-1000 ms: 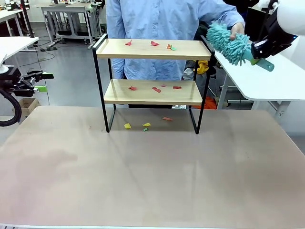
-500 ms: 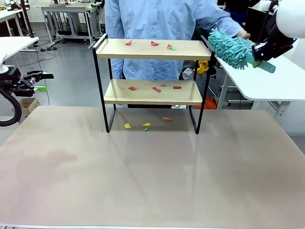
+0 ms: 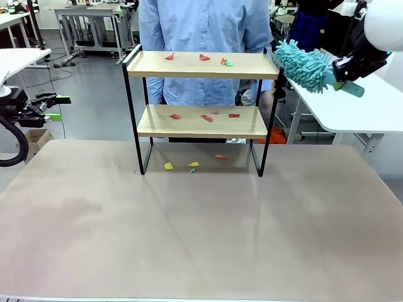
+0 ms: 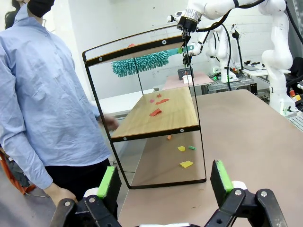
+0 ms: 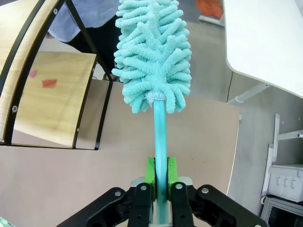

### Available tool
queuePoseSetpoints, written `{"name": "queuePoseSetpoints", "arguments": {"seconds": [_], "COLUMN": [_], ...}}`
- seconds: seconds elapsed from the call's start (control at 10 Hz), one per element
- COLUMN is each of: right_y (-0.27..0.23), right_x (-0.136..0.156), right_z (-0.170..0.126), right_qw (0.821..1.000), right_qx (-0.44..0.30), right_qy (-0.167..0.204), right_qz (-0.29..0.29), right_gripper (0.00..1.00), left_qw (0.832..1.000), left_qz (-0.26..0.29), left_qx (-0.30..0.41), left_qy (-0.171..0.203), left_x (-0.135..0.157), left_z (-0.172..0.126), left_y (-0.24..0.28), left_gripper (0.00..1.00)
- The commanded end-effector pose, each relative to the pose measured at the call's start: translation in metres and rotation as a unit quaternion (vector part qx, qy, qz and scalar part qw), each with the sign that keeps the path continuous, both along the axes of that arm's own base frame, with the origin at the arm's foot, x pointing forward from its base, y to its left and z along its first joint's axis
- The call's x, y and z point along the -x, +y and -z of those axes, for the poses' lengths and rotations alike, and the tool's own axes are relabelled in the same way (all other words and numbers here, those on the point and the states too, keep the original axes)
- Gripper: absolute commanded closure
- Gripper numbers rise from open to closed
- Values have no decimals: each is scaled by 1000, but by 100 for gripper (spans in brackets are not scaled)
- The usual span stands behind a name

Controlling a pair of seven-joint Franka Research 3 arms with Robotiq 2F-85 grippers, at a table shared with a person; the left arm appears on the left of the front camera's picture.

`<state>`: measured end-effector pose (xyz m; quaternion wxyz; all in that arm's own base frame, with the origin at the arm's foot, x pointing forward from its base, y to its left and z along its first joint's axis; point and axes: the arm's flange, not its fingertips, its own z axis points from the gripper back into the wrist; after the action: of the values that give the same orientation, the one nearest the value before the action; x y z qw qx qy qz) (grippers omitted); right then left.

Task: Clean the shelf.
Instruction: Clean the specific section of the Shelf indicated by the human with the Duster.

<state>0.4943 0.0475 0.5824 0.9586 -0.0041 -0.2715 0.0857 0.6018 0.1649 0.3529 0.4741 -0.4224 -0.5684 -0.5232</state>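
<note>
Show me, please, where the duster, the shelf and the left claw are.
duster (image 3: 303, 63), front view, fluffy head
shelf (image 3: 189, 68), front view, top board
left claw (image 4: 164, 178), left wrist view, midway between fingertips

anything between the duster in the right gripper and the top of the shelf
No separate thing: the duster hangs just right of the shelf, at top-board height. Only its black end rail lies between it and the paper scraps on top.

left tool (image 4: 163, 179) spread, right tool (image 5: 160, 171) clamped

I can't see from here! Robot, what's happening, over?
Right gripper shut on duster, beside shelf top. Left gripper open, far aside. Scraps on both boards. Person behind shelf.
</note>
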Motion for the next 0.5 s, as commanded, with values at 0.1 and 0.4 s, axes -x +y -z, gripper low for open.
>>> {"name": "queuePoseSetpoints", "arguments": {"seconds": [0.1,0.4], "right_y": [0,0], "right_x": [1,0], "right_z": [-2,0], "right_qw": [1000,1000], "right_qx": [-6,0], "right_qy": [-4,0], "right_qz": [2,0], "right_gripper": [100,87], "left_qw": [1000,1000], "left_qz": [3,3], "left_qx": [-3,-3], "left_qy": [-6,-6], "left_x": [2,2], "left_z": [-1,-1], "left_y": [-1,-1], "left_gripper": [0,0]}}
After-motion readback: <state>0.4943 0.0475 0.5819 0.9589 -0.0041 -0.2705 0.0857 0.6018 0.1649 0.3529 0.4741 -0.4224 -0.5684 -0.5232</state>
